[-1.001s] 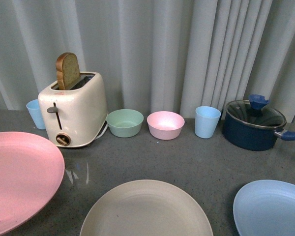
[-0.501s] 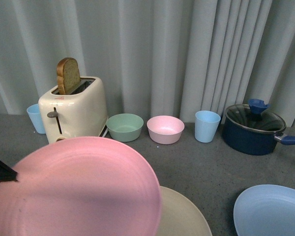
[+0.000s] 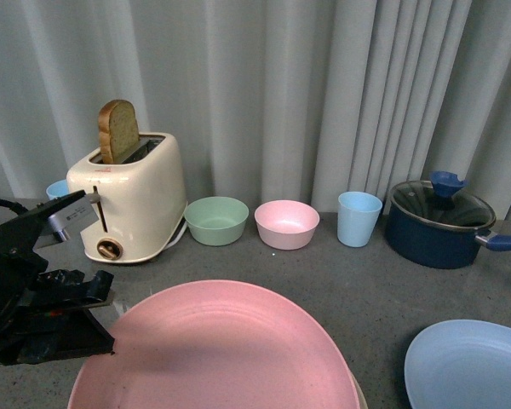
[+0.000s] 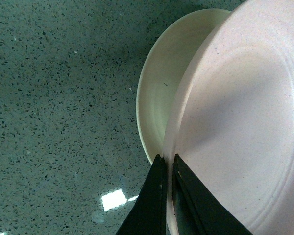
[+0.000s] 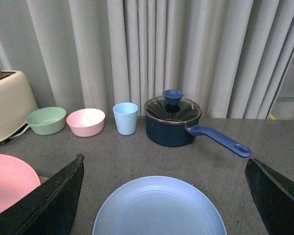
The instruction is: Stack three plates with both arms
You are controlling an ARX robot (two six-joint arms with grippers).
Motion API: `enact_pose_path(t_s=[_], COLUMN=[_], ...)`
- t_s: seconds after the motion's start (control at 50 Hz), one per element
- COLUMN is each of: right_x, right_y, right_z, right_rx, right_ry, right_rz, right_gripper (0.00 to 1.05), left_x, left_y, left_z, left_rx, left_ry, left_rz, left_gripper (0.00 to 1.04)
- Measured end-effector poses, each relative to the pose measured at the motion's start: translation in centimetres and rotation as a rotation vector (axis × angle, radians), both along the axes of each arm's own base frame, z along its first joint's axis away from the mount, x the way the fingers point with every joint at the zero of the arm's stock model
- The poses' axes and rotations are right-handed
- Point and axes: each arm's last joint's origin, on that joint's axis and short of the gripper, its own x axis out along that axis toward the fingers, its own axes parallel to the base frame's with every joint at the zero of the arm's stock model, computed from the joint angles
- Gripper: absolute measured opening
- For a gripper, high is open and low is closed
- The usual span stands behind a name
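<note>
My left gripper (image 3: 102, 336) is shut on the back-left rim of the pink plate (image 3: 230, 349) and holds it over the beige-grey plate, of which only a sliver (image 3: 358, 392) shows. In the left wrist view the jaws (image 4: 166, 157) pinch the pink plate's rim (image 4: 240, 122), with the beige-grey plate (image 4: 159, 98) below and offset. The light blue plate (image 3: 473, 366) lies flat at the front right. In the right wrist view my right gripper (image 5: 164, 161) is open and empty, with its fingers wide apart well short of the light blue plate (image 5: 159, 208). It is out of the front view.
Along the back by the curtain stand a cream toaster (image 3: 132, 192) with a bread slice, a green bowl (image 3: 215, 220), a pink bowl (image 3: 286, 223), a light blue cup (image 3: 358, 218) and a navy lidded pot (image 3: 441, 223) with its handle pointing right.
The pink plate has moved from the left to the right and now covers most of the beige-grey plate. My left arm has come into the front view.
</note>
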Motion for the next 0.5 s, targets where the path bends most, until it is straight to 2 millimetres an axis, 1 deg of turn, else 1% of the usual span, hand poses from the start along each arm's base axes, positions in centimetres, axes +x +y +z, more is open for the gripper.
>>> enact_pose_path(t_s=[0.14,0.42,0.44,0.501], right_x=[0.0,0.0,0.0,0.0], right_y=[0.0,0.0,0.0,0.0], right_z=[0.0,0.0,0.0,0.0], right_rx=[0.0,0.0,0.0,0.0], right_ry=[0.0,0.0,0.0,0.0], right_rz=[0.0,0.0,0.0,0.0], right_gripper=[0.97,0.97,0.97,0.97], left_x=[0.5,0.9,0.9,0.9], left_y=[-0.7,-2.0,-2.1,-2.2], left_z=[-0.5,-1.1,-1.2,-1.2], left_rx=[0.004,0.013,0.009,-0.002], left_ry=[0.013,0.015,0.016,0.017], left_rz=[0.007,0.014,0.017,0.024], left_gripper=[0.03,0.03,0.04,0.12])
